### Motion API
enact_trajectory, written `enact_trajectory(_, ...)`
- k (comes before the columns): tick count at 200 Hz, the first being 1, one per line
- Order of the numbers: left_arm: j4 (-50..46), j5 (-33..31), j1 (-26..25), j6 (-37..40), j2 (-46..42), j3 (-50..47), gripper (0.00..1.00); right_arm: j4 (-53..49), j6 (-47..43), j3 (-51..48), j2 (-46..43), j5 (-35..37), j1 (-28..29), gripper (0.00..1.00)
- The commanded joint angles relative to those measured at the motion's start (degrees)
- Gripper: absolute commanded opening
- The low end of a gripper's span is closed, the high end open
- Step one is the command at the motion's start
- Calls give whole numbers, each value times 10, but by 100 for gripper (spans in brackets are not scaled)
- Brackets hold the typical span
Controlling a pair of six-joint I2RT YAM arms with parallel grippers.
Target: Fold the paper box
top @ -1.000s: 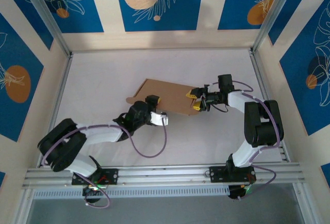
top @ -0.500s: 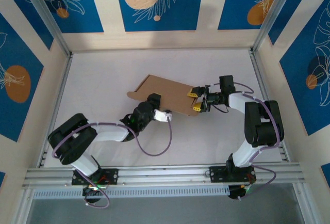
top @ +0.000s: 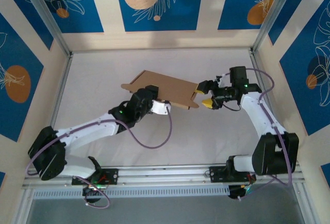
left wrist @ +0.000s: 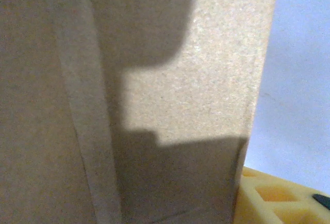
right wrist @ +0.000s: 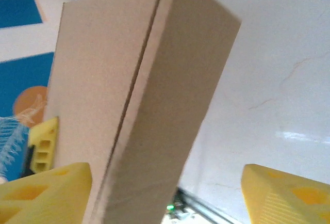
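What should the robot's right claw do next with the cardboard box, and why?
Probably close the right claw on the paper box. Its yellow fingers stand wide apart around the box's end, not squeezing it, while the left claw sits at the box's near edge.
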Motion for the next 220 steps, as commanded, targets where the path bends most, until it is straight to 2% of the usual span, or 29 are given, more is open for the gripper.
enact_trajectory(1, -253, 55, -7, -81, -11, 80, 51, -124, -99, 57, -54, 95, 1, 67)
enact_trajectory(17, -378, 93, -7, -121, 10, 145, 51, -125, -160, 87, -101, 148, 21, 59)
enact_trajectory(30, -458, 108, -7, -149, 40, 198, 52, -136, -203, 114, -117, 197, 45, 58)
enact_trajectory(53, -509, 130, -7, -176, 70, 239, 51, -172, -345, 159, -115, 203, 120, 55)
enact_trajectory(73, -550, 151, -7, -194, 101, 273, 49, -192, -455, 173, -125, 277, 200, 53)
enact_trajectory(85, -565, 155, -7, -201, 119, 286, 47, -204, -504, 180, -126, 275, 215, 51)
enact_trajectory(99, -576, 151, -7, -202, 133, 291, 45, -228, -574, 187, -127, 237, 233, 51)
enact_trajectory(119, -583, 152, -6, -203, 144, 293, 45, -253, -653, 180, -128, 222, 253, 51)
enact_trajectory(170, -613, 156, -6, -213, 191, 334, 43, -255, -703, 139, -84, 264, 274, 54)
enact_trajectory(220, -619, 157, -5, -214, 208, 354, 40, -223, -702, 108, -67, 313, 276, 44)
